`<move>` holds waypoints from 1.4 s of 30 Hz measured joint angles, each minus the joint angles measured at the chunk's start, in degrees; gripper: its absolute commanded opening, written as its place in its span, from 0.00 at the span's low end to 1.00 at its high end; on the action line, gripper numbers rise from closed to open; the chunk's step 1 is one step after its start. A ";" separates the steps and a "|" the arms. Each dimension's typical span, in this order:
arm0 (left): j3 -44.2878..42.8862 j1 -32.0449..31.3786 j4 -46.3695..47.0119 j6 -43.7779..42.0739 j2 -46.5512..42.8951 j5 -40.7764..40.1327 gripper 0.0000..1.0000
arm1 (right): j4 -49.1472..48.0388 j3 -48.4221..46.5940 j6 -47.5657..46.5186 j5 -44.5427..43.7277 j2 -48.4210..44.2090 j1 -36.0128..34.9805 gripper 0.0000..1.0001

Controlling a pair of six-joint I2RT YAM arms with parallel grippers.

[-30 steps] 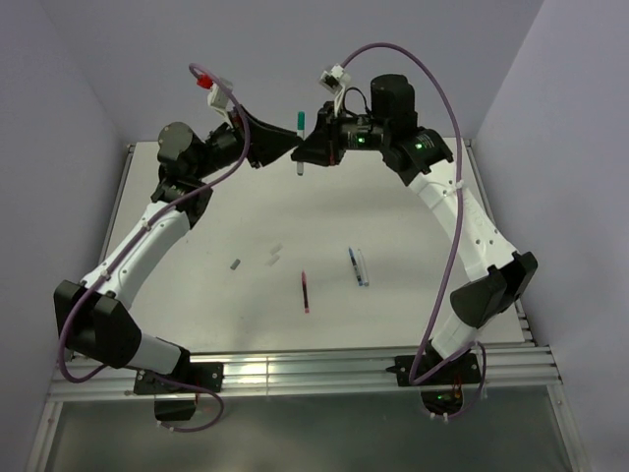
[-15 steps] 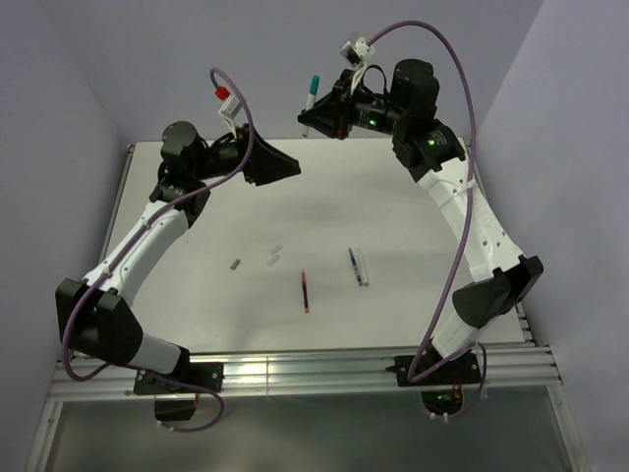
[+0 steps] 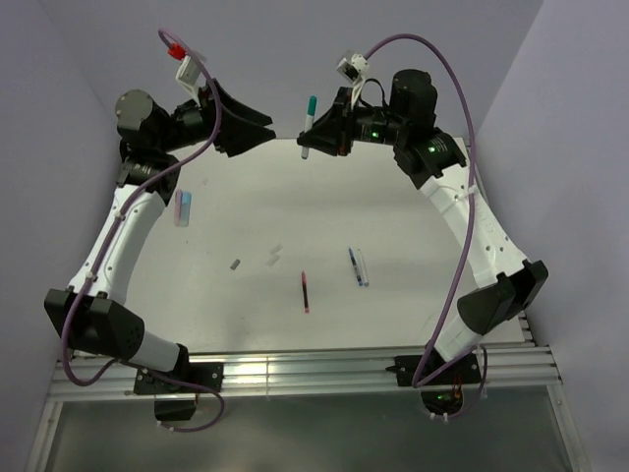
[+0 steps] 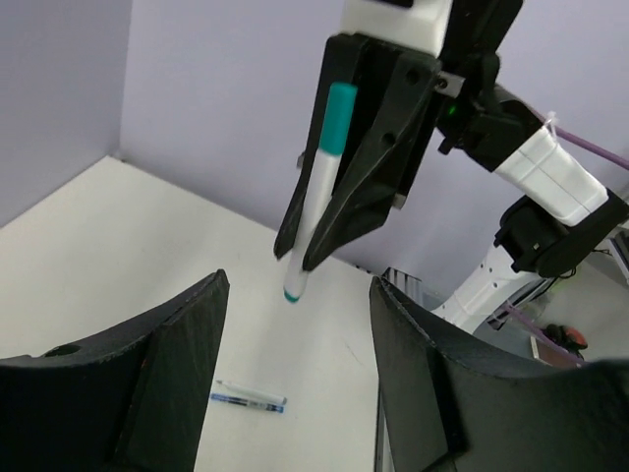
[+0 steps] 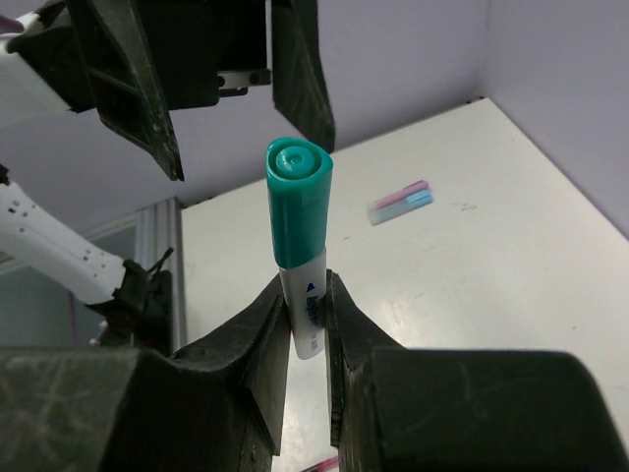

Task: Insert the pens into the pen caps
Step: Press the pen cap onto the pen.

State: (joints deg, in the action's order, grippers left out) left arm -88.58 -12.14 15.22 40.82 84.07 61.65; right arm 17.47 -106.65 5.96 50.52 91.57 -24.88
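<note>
Confirm right gripper [image 5: 305, 295] clamped on pen [image 3: 308, 126] barrel, just below the teal cap [image 5: 299, 192]. Read long axis as near upright, slightly tilted, cap end up, high above the far table [image 3: 246, 206] edge. Find left gripper [image 3: 270, 126] open and empty, facing the pen from the left, apart. Against one second earlier: released from cap, drawn back leftward. Expect right gripper to keep holding the pen up next, left gripper to return to it and close.

My white desk [image 3: 413, 197], seen from above, sits between pale lilac walls [image 3: 285, 39], a ribbed metal rail [image 3: 324, 370] lining its near edge.
</note>
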 measured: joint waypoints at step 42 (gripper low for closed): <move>-0.70 -3.56 7.58 7.87 2.64 1.57 0.58 | 1.31 7.54 2.89 2.43 -1.77 -6.97 0.00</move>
State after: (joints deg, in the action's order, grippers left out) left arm -89.27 -15.70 22.81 48.69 86.72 63.22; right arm 18.79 -99.11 8.84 52.95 89.80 -31.86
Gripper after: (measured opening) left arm 0.588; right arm 0.227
